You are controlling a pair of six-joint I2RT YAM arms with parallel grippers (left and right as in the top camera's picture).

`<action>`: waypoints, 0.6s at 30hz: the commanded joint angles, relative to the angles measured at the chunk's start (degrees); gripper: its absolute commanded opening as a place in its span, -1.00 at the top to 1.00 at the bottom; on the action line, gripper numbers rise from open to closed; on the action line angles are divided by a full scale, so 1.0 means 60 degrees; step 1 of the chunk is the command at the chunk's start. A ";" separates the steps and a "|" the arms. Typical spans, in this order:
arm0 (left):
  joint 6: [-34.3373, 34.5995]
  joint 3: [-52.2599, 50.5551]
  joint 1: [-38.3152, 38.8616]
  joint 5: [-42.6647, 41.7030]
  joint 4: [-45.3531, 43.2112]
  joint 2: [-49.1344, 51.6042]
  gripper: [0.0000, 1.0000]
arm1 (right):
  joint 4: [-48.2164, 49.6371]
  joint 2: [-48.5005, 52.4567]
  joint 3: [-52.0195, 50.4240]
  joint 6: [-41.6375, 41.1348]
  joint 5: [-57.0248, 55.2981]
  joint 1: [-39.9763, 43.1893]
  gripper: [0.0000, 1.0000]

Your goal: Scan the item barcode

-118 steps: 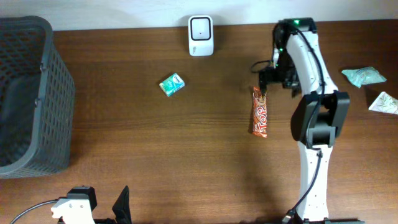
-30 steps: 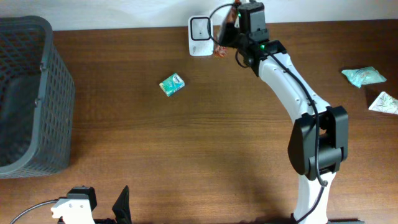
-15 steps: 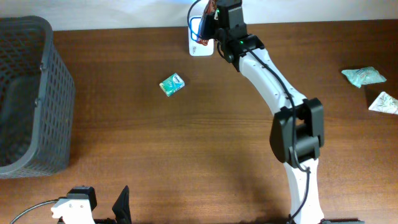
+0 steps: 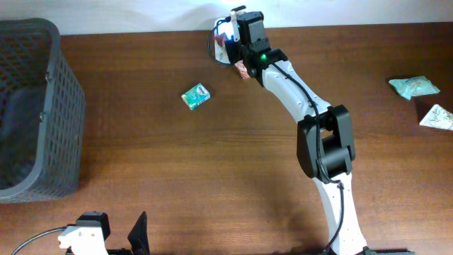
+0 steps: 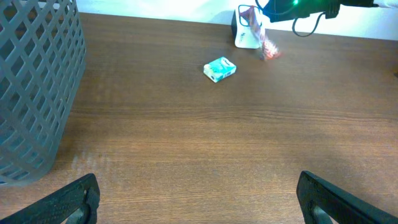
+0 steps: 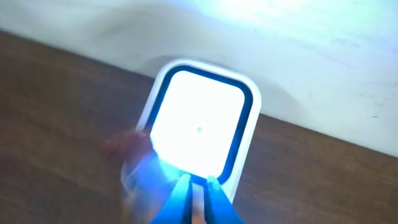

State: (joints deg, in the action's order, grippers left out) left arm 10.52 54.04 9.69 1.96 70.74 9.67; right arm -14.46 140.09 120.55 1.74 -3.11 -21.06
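Pinching the thin end of an orange-red snack bar [image 5: 268,50], the right claw [image 6: 198,186] holds it up to the white scanner [image 6: 199,127] at the far edge of the wooden table [image 4: 212,177]; its 2 fingers are pressed nearly together on the wrapper and bathed in blue light. The scanner's window glows bright white directly ahead of the fingertips, framed by a dark rounded border; the bar hangs just beneath the claw, in front of the scanner's face, and its print is too blurred to read. A small green packet [image 4: 196,95] lies on the wood to the left of this claw and a little nearer the robot, well apart from the bar; 2 pale packets [image 4: 414,86] sit far off to the claw's right, near the table's edge. The left claw [image 5: 198,186] hovers high over the near edge of the table, its jaws spread wide and empty; a dark grey mesh basket [image 4: 67,92] stands ahead of it to the left; the green packet and the scanner lie well ahead of this claw, slightly to its right.
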 commanded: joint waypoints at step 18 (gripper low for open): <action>0.0033 -0.0018 -0.0018 0.0069 -0.0015 -0.0066 -0.98 | -0.1912 0.0047 0.0204 -0.2211 0.1311 -0.0135 -0.54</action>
State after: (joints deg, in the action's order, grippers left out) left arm 10.52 54.04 9.69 1.96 70.74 9.67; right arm -26.15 140.09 120.66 -2.96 1.48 -21.26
